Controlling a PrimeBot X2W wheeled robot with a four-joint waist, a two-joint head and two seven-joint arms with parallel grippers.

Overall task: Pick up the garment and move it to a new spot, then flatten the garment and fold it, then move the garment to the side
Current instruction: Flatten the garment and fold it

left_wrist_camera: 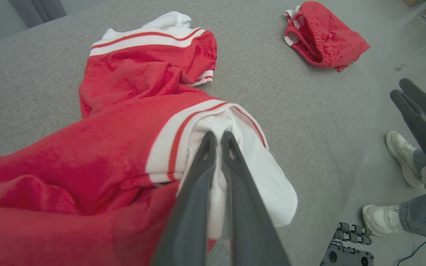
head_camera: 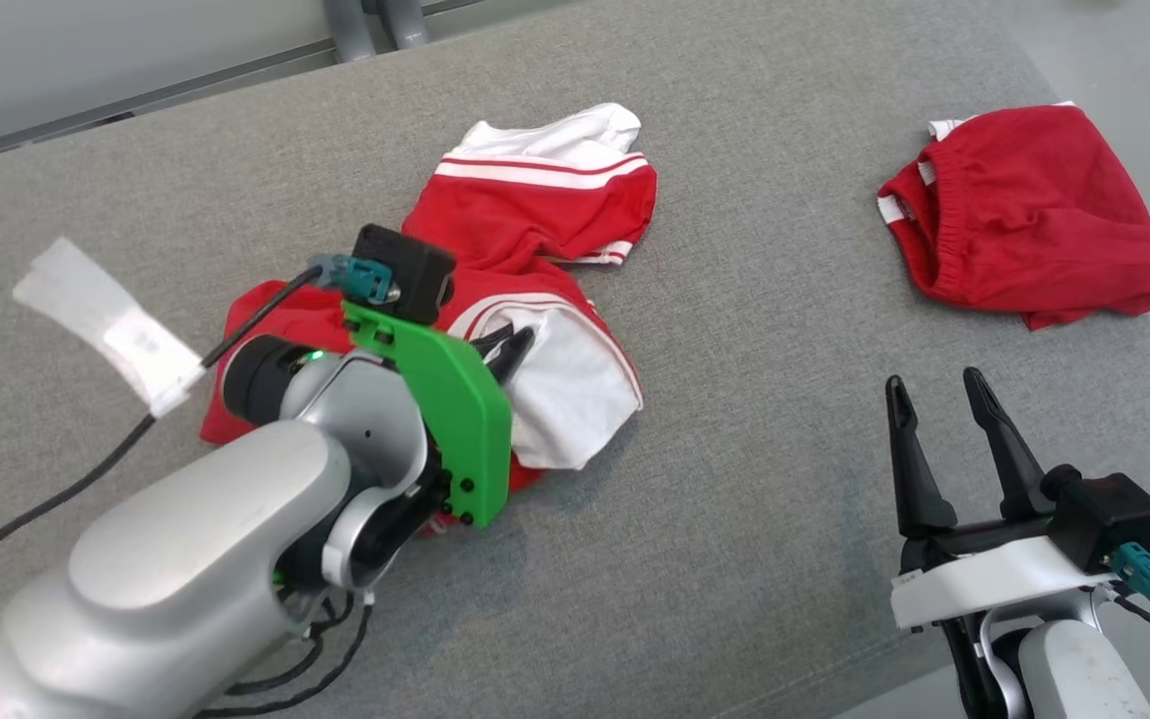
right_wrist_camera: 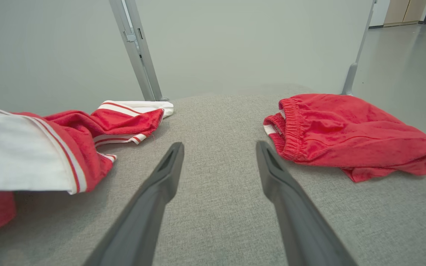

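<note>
– Red-and-white garment (head_camera: 535, 200): where is it?
– Crumpled heap on the grey surface (head_camera: 785, 419), left of centre in the head view. Red body, white striped bands, one white panel turned out on the heap's near-right side.
– Left hand (left_wrist_camera: 218, 137) relative to it?
– Right on it. The arm comes in over the near-left part of the heap. Fingers sit on the white panel, just beside the red-striped band.
– Grip state?
– Clenched. In the left wrist view the two fingers almost meet, with a ridge of white cloth pinched between them. It's grasping the garment by that fold.
– Lifted?
– In the right wrist view the white panel sits raised, with shadow under it. The rest of the cloth lies on the surface, striped end toward the far edge.
– Right hand (head_camera: 934, 384)?
– Released, fingers wide apart, nothing between them. Over bare surface at lower right, well apart from the garment. It points at the gap between the garment and the red shorts (head_camera: 1034, 220).
– Shorts?
– Separate piece with an elastic waistband, bunched at far right near the surface edge. Touching neither hand.
– Anything else?
– White tape tag (head_camera: 106, 320) at the left. A person's pale shoes (left_wrist_camera: 401, 155) on the floor past the surface edge.
</note>
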